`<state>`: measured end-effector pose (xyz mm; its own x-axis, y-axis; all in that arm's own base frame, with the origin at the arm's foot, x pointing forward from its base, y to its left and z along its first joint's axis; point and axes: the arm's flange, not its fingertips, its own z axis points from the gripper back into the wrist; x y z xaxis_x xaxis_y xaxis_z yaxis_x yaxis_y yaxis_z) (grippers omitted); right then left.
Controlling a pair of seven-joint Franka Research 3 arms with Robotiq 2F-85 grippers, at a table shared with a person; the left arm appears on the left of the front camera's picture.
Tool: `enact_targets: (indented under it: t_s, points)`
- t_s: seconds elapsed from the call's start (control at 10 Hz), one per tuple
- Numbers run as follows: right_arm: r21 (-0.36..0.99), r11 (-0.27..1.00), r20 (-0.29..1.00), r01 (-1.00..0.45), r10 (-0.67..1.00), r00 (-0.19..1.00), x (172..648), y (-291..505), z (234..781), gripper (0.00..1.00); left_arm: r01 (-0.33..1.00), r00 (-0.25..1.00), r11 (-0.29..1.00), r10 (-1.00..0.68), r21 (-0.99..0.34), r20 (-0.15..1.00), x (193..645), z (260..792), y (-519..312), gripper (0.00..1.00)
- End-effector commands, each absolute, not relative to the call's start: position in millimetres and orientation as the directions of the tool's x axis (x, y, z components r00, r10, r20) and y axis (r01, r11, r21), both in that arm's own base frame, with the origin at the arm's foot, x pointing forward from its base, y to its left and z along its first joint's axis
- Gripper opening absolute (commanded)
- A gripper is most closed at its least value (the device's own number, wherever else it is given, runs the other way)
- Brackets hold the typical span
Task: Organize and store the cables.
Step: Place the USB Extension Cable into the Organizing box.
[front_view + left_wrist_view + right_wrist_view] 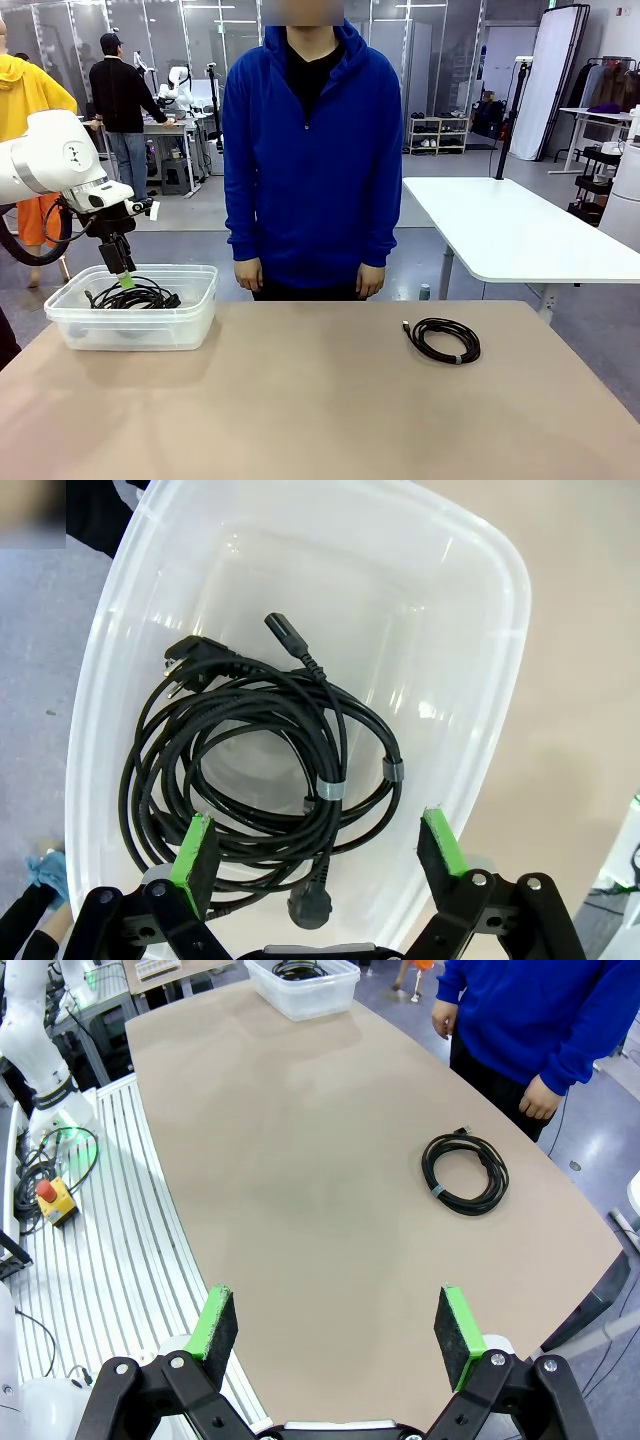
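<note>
Coiled black cables (135,295) with plugs lie in a clear plastic bin (192,318) at the table's far left. My left gripper (120,270) hangs just above them, open and holding nothing. In the left wrist view its green pads (196,848) stand wide over the cables (260,770) inside the bin (500,580). Another black cable coil (443,340) rests on the table at the right, also in the right wrist view as a coil (465,1173). My right gripper (336,1320) is open, high above the table's near edge.
A person in a blue hoodie (310,150) stands at the far side, hands down at the sides (540,1100). The bin (305,1000) shows far off in the right wrist view. A white table (510,230) stands behind at the right.
</note>
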<state>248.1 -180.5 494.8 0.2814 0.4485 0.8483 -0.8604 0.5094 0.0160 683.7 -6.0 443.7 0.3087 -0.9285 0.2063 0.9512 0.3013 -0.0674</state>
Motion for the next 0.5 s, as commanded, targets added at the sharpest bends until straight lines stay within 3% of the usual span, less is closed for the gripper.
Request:
enact_targets:
  t_s: [0.0,0.4]
  points:
    - [0.002,0.501,0.856,-0.865,0.447,0.261,248.4,-181.2,495.9,1.0,0.951,0.309,0.302,-0.929,-0.067,0.204,683.7,443.6,-4.8,1.0]
    - [0.002,0.501,0.856,-0.865,0.447,0.261,248.4,-181.2,495.9,1.0,0.951,0.309,0.302,-0.929,-0.067,0.204,683.7,443.6,-4.8,1.0]
